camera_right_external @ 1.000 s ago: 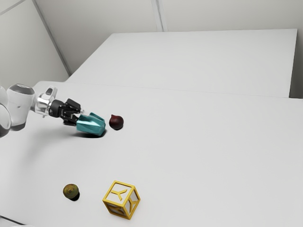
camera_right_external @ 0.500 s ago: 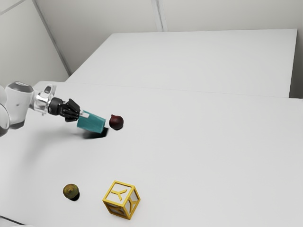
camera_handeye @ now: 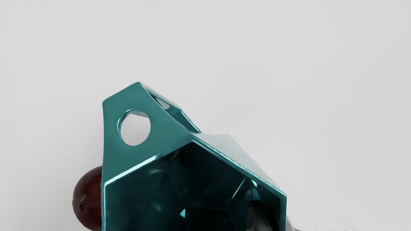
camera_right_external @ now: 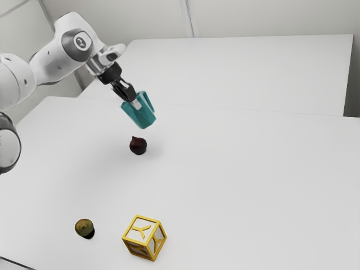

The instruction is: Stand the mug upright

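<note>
1. Work above the white table (camera_right_external: pixel 236 180), unchanged in place since the earlier frame.
2. Reach in from the exterior view's left with the arm (camera_right_external: pixel 56 59), raised much higher than half a second ago and slanting down toward the exterior view's right.
3. Keep the gripper (camera_right_external: pixel 136 103) closed on the wall of the mug, with one of the fingers (camera_handeye: pixel 257 219) inside the cup and the other outside, only a narrow gap apart; point it more steeply downward than before.
4. Hold the mug (camera_right_external: pixel 139 115) in the air, well clear of the table, after hanging low at the exterior view's left of the dark red fruit in the earlier frame. Show it tilted, less flat than before, mouth toward the gripper, base slanting down and toward the exterior view's right. See into its dark hollow in the wrist view, with the pierced handle (camera_handeye: pixel 167 138) sticking out from one side.
5. Find the yellow-framed cube (camera_right_external: pixel 144 238) at the near side, unmoved.
6. Pass above the dark red fruit (camera_right_external: pixel 138 146), farther off than the cube, unmoved, partly hidden behind the mug in the wrist view.
7. Find the olive-brown fruit (camera_right_external: pixel 84 227) unmoved, near side, left of the cube.
</note>
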